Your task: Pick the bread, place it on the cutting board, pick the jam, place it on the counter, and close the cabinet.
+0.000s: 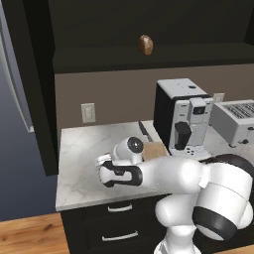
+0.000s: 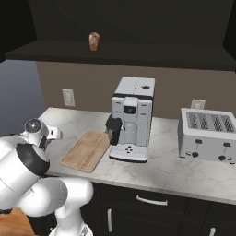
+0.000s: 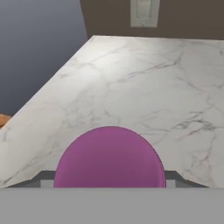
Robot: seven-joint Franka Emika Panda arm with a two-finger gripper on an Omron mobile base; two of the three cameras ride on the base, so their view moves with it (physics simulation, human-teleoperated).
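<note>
Kitchen corner, rendered. Counter [image 1: 84, 163]: white-grey veined marble over black drawers with silver handles, running from the dark tall panel at the left to the toaster at the right. Cutting board [image 2: 86, 150]: light-tan wood, flat on the counter just left of the coffee machine, bare on top in the right base view; partly hidden behind the arm in the left base view. Bread [image 1: 146, 44]: small brown loaf, upright on the shelf inside the open upper cabinet [image 1: 149, 54], high above the counter and well apart from the board; also seen at [image 2: 94, 41]. Jam [image 3: 110, 158]: round purple-magenta top close against the hand camera, sitting between the finger tips at the bottom of the hand view, marble beyond it. Gripper [image 1: 103, 159]: low over the left part of the counter, left of the board, jaws set partway apart on either side of the jam and apparently clasping it; contact of pads with jar not visible, jar's underside not visible, so resting or lifted cannot be told. Coffee machine [image 2: 131, 120]: white and black, upright near mid-counter. Toaster [image 2: 207, 135]: silver, four slots, at the right end. Wall outlet [image 3: 144, 11]: pale plate on the brown backsplash behind the counter's left part.
</note>
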